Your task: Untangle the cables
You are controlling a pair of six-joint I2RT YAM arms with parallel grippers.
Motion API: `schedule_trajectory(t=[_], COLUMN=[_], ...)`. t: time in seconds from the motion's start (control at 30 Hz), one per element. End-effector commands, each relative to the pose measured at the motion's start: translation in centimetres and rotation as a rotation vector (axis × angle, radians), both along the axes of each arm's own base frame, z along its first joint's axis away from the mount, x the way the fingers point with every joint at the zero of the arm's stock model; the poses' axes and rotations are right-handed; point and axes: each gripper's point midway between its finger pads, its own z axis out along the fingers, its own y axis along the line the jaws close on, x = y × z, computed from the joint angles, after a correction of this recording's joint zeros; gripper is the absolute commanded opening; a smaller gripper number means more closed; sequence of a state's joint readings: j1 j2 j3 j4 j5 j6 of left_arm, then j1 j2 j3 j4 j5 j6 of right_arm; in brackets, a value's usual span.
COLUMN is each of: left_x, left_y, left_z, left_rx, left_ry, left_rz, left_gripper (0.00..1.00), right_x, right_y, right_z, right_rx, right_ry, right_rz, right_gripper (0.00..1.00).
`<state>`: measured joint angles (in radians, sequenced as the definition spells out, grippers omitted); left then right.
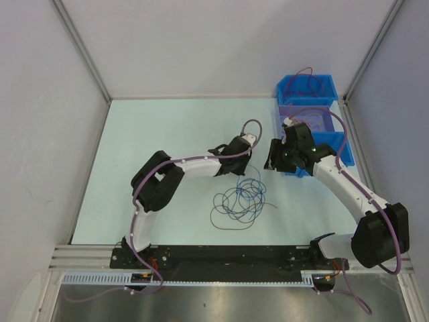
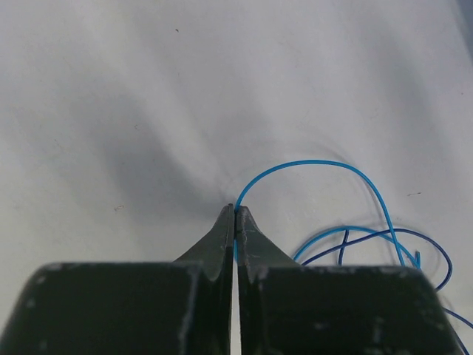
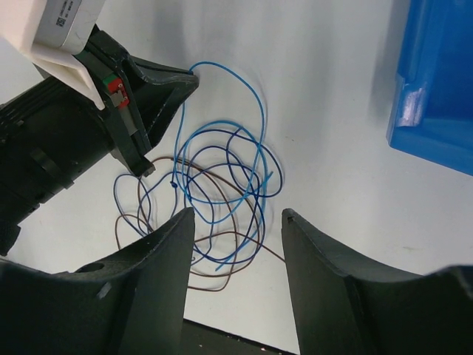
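Leftmost first: left gripper (image 2: 235, 211) reaches in from the left arm, jaws pressed together with a light blue cable (image 2: 310, 164) pinched right at the tips. From the nip the strand arcs up and over to the right, then drops back toward the heap. Grip sits at the outer edge of the pile rather than in its middle, probably so one strand can be drawn out without dragging the rest along. Centre of the table (image 1: 167, 134): the cables (image 1: 240, 200) lie in one loose knot of overlapping loops, flat on the surface, between the two grippers. Light blue, a dark blue cable (image 2: 436, 244) and a brown cable (image 3: 222, 270) all cross each other; which passes over which I cannot tell. Right of the knot: right gripper (image 3: 238, 212) hangs above the pile, fingers apart, nothing between them, the loops visible through the gap. Judged as a ready position, either to pin the heap or to take a second strand while the left side pulls. Far right: blue bin (image 3: 436, 74), well apart from the knot, likely where freed cables go.
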<state>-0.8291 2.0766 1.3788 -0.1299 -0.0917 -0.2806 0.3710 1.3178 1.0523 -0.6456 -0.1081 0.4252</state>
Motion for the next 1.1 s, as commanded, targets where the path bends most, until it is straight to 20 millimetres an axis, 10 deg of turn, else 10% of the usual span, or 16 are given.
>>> schedule_trajectory(t=[0.0, 0.77, 1.07], left_x=[0.5, -2.6, -3.8], left_y=[-1.2, 0.9, 1.9], left_z=[4.9, 25.9, 28.0], left_rx=[-0.074, -0.301, -0.348], left_ry=[-0.04, -0.213, -0.253], left_rz=[0.004, -0.048, -0.056], left_gripper=[0.0, 0.0, 0.0], right_x=[0.4, -0.4, -0.5], right_y=[0.5, 4.3, 5.0], right_z=[1.5, 6.3, 6.1], right_rx=[0.038, 0.221, 0.19], right_ry=[-0.048, -0.156, -0.175], right_rz=[-0.001, 0.069, 0.045], right_gripper=[0.54, 0.55, 0.52])
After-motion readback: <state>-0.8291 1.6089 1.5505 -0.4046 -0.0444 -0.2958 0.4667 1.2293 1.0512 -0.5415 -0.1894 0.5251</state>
